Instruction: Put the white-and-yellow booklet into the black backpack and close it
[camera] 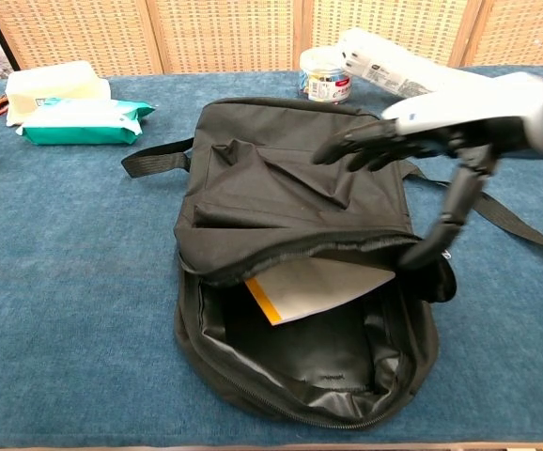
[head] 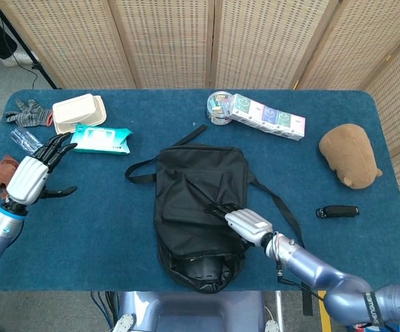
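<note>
Booklet lay inside the open backpack; flap draped partway over the mouth.

The booklet (camera: 314, 287) sat in the backpack (head: 198, 180), one white-and-yellow corner showing under the limp flap (camera: 290, 211). The right hand (head: 247, 225) moved spread above the flap, thumb reaching down its side, gripping nothing I could make out. The left hand (head: 28, 177) hovered open over the worktop (head: 103, 207), well apart from the bag. The fabric looked soft and floppy, likely to sag and bunch, so the zipper rim near the mouth seemed the best place to pinch. The booklet looked light and stiff.
</note>
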`<action>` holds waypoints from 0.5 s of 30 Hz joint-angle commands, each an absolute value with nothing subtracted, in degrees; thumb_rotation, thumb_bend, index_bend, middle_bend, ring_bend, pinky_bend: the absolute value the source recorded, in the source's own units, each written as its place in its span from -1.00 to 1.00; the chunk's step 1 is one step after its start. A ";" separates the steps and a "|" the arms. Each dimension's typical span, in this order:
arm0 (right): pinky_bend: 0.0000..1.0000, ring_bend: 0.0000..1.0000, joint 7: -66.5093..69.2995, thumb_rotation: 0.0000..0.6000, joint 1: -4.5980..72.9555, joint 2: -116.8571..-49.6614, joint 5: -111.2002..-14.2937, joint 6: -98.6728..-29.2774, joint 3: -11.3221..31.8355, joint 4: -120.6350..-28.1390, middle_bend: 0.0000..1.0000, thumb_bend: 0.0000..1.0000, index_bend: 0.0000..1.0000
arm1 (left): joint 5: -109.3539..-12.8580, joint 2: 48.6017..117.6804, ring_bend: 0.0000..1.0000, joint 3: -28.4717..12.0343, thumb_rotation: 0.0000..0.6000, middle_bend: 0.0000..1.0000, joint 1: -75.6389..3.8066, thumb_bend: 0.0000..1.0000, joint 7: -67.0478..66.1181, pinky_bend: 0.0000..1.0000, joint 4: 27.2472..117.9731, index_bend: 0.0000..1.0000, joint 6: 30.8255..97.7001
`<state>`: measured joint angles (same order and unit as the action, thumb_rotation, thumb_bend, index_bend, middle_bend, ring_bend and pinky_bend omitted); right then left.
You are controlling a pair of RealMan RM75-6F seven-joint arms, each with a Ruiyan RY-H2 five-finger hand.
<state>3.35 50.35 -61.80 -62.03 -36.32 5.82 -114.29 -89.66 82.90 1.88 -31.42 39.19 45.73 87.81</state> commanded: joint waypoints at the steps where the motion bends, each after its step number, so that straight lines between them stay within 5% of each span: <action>1: -1.00 -1.00 4.59 1.00 46.42 -55.57 -69.24 -36.99 3.33 -116.39 -1.00 -1.00 -1.00 | -88.22 80.48 -1.00 0.87 1.00 -1.00 -29.88 -1.00 38.34 -0.57 48.99 -0.77 86.74; 7: -1.00 -1.00 4.64 1.00 36.91 -46.71 -87.66 -46.07 -3.68 -112.76 -1.00 -1.00 -1.00 | -86.26 77.14 -1.00 0.06 1.00 -1.00 -26.26 -1.00 35.77 -0.63 55.01 -0.82 86.76; 15: -1.00 -1.00 3.86 1.00 25.56 -50.47 -92.34 -65.14 -4.42 -99.56 -1.00 -1.00 -1.00 | -82.30 73.37 -1.00 -0.60 1.00 -1.00 -20.61 -1.00 30.74 -0.80 65.52 -1.00 86.68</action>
